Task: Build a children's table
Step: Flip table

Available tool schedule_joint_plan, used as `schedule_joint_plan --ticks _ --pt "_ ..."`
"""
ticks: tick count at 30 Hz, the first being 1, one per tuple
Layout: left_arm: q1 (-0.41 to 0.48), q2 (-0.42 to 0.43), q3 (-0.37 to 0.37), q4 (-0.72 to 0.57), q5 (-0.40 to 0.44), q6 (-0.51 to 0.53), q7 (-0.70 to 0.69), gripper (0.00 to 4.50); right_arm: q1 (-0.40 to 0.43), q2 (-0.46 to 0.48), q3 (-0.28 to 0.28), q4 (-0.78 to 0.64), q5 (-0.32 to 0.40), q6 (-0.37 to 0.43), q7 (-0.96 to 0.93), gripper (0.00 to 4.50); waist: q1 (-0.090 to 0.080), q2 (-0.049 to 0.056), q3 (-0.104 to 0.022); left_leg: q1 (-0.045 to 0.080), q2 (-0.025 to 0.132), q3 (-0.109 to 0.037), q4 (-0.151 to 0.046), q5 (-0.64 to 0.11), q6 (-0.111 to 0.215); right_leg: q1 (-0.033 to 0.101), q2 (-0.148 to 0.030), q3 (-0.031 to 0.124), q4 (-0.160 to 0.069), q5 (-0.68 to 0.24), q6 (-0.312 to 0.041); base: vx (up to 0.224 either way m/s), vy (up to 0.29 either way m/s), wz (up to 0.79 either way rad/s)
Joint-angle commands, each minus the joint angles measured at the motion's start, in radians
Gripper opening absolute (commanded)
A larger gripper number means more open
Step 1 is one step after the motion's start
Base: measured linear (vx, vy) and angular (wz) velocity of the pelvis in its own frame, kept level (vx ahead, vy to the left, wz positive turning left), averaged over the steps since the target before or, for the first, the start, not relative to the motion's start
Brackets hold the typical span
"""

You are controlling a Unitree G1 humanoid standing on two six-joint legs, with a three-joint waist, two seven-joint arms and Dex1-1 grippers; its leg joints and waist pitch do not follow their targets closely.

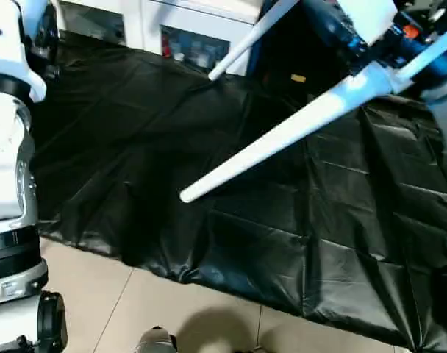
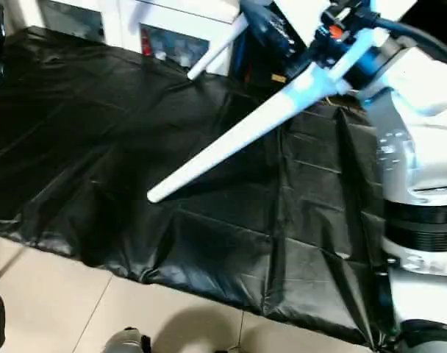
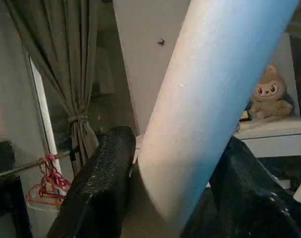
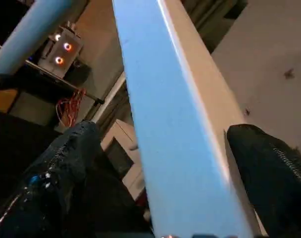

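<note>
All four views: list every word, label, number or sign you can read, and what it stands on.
No readable text anywhere.
Table legs: plain white, unmarked.
Black sheet: no print.
Small yellow tag behind the sheet: too small to read.
Items in the white cabinet: too blurred to read.
Plush toy: no label visible.

White tapered tube leg standing at a slant on the black-draped surface: thick end high at the far right, narrow blunt tip pointing down toward the near left, resting on the cloth. Plain white plastic, smooth, no marks. Second white leg farther back, thinner in view, also slanted, with its lower tip at the far edge of the surface and its upper end running out of frame.
</note>
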Motion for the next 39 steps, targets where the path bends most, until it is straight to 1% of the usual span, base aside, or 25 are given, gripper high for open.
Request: schedule_joint_plan --ticks 1,2,3,4,5,6,10,11,13,14,16,17,19,21,23,24,25,26,27,30,31,34,37,38,39 --pt "-0.017 -0.02 0.008 -0.024 -0.04 0.003 0.016 2.1 0.021 -0.007 -0.002 -0.03 0.022 -0.012 0.039 4.5 -0.005 0.019 -0.083 0.042 0.064 -0.033 -0.083 -0.282 -0.069 0.033 -0.096 0.055 -0.081 -0.247 -0.122 0.0 0.0 0.0" --pt "-0.017 -0.019 0.006 -0.023 -0.042 0.006 0.019 2.1 0.022 0.007 -0.027 -0.051 0.084 0.0 0.045 4.5 -0.004 0.019 -0.085 0.041 0.063 -0.033 -0.082 -0.265 -0.064 0.036 -0.098 0.056 -0.08 -0.226 -0.122 0.0 0.0 0.0" --pt "-0.016 -0.019 0.006 -0.023 -0.042 0.005 0.019 2.1 0.02 0.01 -0.035 -0.055 0.097 0.005 0.044 4.5 -0.003 0.018 -0.086 0.04 0.063 -0.032 -0.081 -0.256 -0.058 0.037 -0.099 0.057 -0.079 -0.213 -0.123 0.0 0.0 0.0" --pt "-0.016 -0.019 0.006 -0.022 -0.043 0.005 0.02 2.09 0.011 0.023 -0.063 -0.067 0.146 0.02 0.038 4.5 -0.003 0.018 -0.087 0.039 0.063 -0.032 -0.08 -0.239 -0.048 0.037 -0.098 0.057 -0.077 -0.193 -0.126 0.0 0.0 0.0" --pt "-0.016 -0.019 0.005 -0.022 -0.043 0.005 0.02 2.07 0.01 0.024 -0.066 -0.067 0.149 0.021 0.037 4.5 -0.002 0.018 -0.087 0.039 0.063 -0.031 -0.079 -0.233 -0.045 0.037 -0.098 0.057 -0.077 -0.189 -0.127 0.0 0.0 0.0" --pt "-0.017 -0.019 0.005 -0.021 -0.043 0.005 0.019 2.07 -0.011 0.032 -0.112 -0.058 0.191 0.032 0.021 4.5 -0.002 0.018 -0.087 0.038 0.062 -0.031 -0.078 -0.224 -0.041 0.038 -0.098 0.056 -0.077 -0.187 -0.129 0.0 0.0 0.0" --pt "-0.018 -0.019 0.006 -0.02 -0.042 0.004 0.018 2.06 -0.039 0.038 -0.168 -0.035 0.225 0.035 -0.011 4.5 0.0 0.02 -0.087 0.038 0.061 -0.03 -0.079 -0.22 -0.052 0.036 -0.095 0.054 -0.077 -0.197 -0.128 0.0 0.0 0.0" --pt "-0.018 -0.019 0.005 -0.019 -0.042 0.003 0.017 2.06 -0.064 0.045 -0.226 0.001 0.236 0.024 -0.073 4.5 -0.002 0.019 -0.087 0.039 0.061 -0.031 -0.079 -0.227 -0.058 0.035 -0.096 0.053 -0.077 -0.209 -0.127 0.0 0.0 0.0" --pt "-0.018 -0.019 0.005 -0.019 -0.043 0.003 0.016 2.06 -0.081 0.046 -0.272 0.036 0.243 0.014 -0.122 4.5 -0.003 0.019 -0.086 0.041 0.059 -0.029 -0.078 -0.241 -0.068 0.032 -0.094 0.053 -0.079 -0.225 -0.124 0.0 0.0 0.0" --pt "-0.017 -0.019 0.004 -0.018 -0.042 0.002 0.015 2.06 -0.093 0.039 -0.321 0.095 0.228 -0.007 -0.19 4.5 -0.003 0.02 -0.086 0.04 0.059 -0.03 -0.079 -0.245 -0.073 0.032 -0.094 0.052 -0.079 -0.231 -0.12 0.0 0.0 0.0" --pt "-0.016 -0.021 0.003 -0.019 -0.043 0.002 0.015 2.06 -0.081 0.026 -0.35 0.146 0.203 -0.021 -0.235 4.5 -0.002 0.018 -0.087 0.04 0.057 -0.027 -0.078 -0.24 -0.08 0.031 -0.094 0.052 -0.08 -0.225 -0.113 0.0 0.0 0.0" --pt "-0.013 -0.023 0.001 -0.019 -0.043 0.0 0.015 2.06 -0.043 0.028 -0.386 0.195 0.217 -0.017 -0.257 4.5 -0.003 0.015 -0.087 0.037 0.054 -0.027 -0.077 -0.232 -0.079 0.035 -0.092 0.052 -0.079 -0.214 -0.108 0.0 0.0 0.0" --pt "-0.012 -0.025 0.0 -0.019 -0.044 -0.002 0.015 2.06 0.001 0.044 -0.426 0.214 0.281 -0.001 -0.245 4.5 0.0 0.015 -0.089 0.037 0.055 -0.026 -0.076 -0.225 -0.065 0.038 -0.096 0.054 -0.081 -0.199 -0.103 0.0 0.0 0.0" --pt "-0.01 -0.026 -0.001 -0.02 -0.044 -0.002 0.015 2.06 0.06 0.064 -0.459 0.198 0.392 0.076 -0.19 4.5 -0.002 0.013 -0.092 0.035 0.055 -0.027 -0.075 -0.215 -0.043 0.043 -0.093 0.052 -0.08 -0.173 -0.107 0.0 0.0 0.0" --pt "-0.008 -0.026 -0.002 -0.019 -0.045 -0.003 0.014 2.06 0.156 0.07 -0.45 0.148 0.483 0.176 -0.074 4.5 0.001 0.011 -0.094 0.033 0.057 -0.029 -0.074 -0.203 -0.026 0.046 -0.095 0.05 -0.08 -0.163 -0.114 0.0 0.0 0.0" --pt "-0.007 -0.027 -0.002 -0.019 -0.045 -0.003 0.013 2.06 0.229 0.068 -0.431 0.114 0.52 0.223 0.007 4.5 0.004 0.012 -0.092 0.031 0.058 -0.029 -0.074 -0.194 -0.015 0.047 -0.097 0.05 -0.082 -0.164 -0.119 0.0 0.0 0.0" --pt "-0.007 -0.027 -0.002 -0.019 -0.046 -0.003 0.013 2.06 0.247 0.068 -0.425 0.109 0.525 0.231 0.022 4.5 0.006 0.011 -0.093 0.031 0.059 -0.029 -0.073 -0.191 -0.008 0.049 -0.097 0.05 -0.084 -0.161 -0.12 0.0 0.0 0.0" --pt "-0.007 -0.027 -0.003 -0.017 -0.046 -0.004 0.012 2.06 0.331 0.067 -0.399 0.086 0.548 0.267 0.091 4.5 0.007 0.012 -0.093 0.031 0.062 -0.03 -0.075 -0.188 -0.001 0.048 -0.099 0.049 -0.084 -0.161 -0.125 0.0 0.0 0.0" --pt "-0.007 -0.027 -0.003 -0.017 -0.046 -0.004 0.012 2.06 0.331 0.067 -0.399 0.086 0.548 0.267 0.091 4.5 0.009 0.01 -0.091 0.029 0.063 -0.032 -0.076 -0.191 -0.003 0.048 -0.099 0.048 -0.084 -0.177 -0.126 0.0 0.0 0.0" --pt "-0.007 -0.026 -0.003 -0.017 -0.047 -0.003 0.009 2.06 0.452 0.066 -0.346 0.069 0.56 0.303 0.18 4.5 0.005 0.012 -0.086 0.03 0.063 -0.035 -0.08 -0.247 -0.024 0.043 -0.104 0.047 -0.098 -0.293 -0.119 0.0 0.0 0.0" --pt "-0.006 -0.026 -0.004 -0.019 -0.047 -0.003 0.009 2.06 0.48 0.068 -0.338 0.07 0.567 0.319 0.197 4.5 0.005 0.008 -0.086 0.033 0.063 -0.036 -0.079 -0.265 -0.028 0.042 -0.105 0.046 -0.103 -0.321 -0.114 0.0 0.0 0.0" --pt "-0.007 -0.025 -0.004 -0.019 -0.047 -0.002 0.007 2.06 0.526 0.071 -0.309 0.074 0.543 0.327 0.216 4.5 0.008 0.009 -0.085 0.034 0.064 -0.037 -0.079 -0.269 -0.034 0.037 -0.107 0.047 -0.104 -0.335 -0.111 0.0 0.0 0.0" --pt "-0.007 -0.023 -0.004 -0.018 -0.048 -0.002 0.005 2.06 0.539 0.077 -0.292 0.066 0.54 0.332 0.223 4.5 0.008 0.009 -0.085 0.034 0.064 -0.038 -0.079 -0.268 -0.037 0.036 -0.107 0.047 -0.102 -0.331 -0.112 0.0 0.0 0.0" --pt "-0.007 -0.021 -0.003 -0.017 -0.049 -0.002 0.004 2.05 0.538 0.094 -0.241 0.059 0.49 0.307 0.208 4.5 0.008 0.013 -0.085 0.034 0.065 -0.04 -0.08 -0.269 -0.04 0.036 -0.107 0.046 -0.101 -0.324 -0.113 0.0 0.0 0.0" --pt "-0.006 -0.02 -0.004 -0.017 -0.049 -0.002 0.003 2.05 0.532 0.104 -0.225 0.061 0.474 0.298 0.199 4.5 0.006 0.011 -0.086 0.032 0.064 -0.039 -0.081 -0.266 -0.044 0.036 -0.106 0.047 -0.099 -0.312 -0.114 0.0 0.0 0.0"
